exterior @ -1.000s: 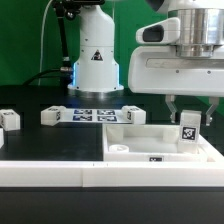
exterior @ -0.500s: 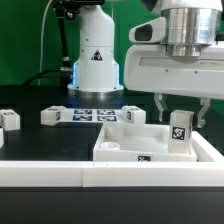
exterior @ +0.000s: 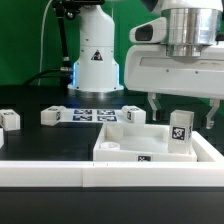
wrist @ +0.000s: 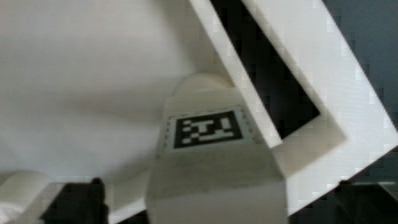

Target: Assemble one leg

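Note:
A leg, a small white post with a black-and-white tag, stands upright at the right corner of the large flat white piece. My gripper is open. Its two fingers hang either side of the leg's top and are clear of it. In the wrist view the leg fills the middle, tag facing the camera. The dark fingertips stand apart from its sides. Three more legs lie on the table: one at the exterior view's far left, one beside it, one behind the flat piece.
The marker board lies in front of the robot base. A long white bar runs along the front edge below the flat piece.
The gripper, the leg and the flat piece shifted a little to the exterior view's left. Then the fingers spread apart and let go of the leg, which stays upright.

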Controlling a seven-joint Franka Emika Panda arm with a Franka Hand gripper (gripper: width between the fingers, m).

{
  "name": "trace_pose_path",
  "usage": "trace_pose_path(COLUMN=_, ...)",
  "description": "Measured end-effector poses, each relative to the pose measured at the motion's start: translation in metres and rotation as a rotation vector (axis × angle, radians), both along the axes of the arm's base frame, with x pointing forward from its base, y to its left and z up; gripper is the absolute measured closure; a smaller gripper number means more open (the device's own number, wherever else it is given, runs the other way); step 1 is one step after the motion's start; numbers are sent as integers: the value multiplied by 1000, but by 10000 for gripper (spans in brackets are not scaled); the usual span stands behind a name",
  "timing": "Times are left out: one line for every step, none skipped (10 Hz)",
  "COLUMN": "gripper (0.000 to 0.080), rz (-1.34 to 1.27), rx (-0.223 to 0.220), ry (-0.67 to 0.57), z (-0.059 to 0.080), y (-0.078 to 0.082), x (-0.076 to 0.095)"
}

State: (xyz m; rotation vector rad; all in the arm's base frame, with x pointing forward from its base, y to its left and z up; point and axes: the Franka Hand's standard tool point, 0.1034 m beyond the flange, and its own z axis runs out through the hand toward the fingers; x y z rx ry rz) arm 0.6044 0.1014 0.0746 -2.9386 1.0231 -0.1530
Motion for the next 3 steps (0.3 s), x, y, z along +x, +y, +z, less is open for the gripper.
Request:
trace_pose_path(gripper=151, rz=0, rx=0, ry=0, z=0, y=0, x=0)
trace_pose_path(gripper=151, rz=0, rx=0, ry=0, z=0, y=0, x=0)
trace_pose_path(gripper=151, rz=0, rx=0, ry=0, z=0, y=0, x=0)
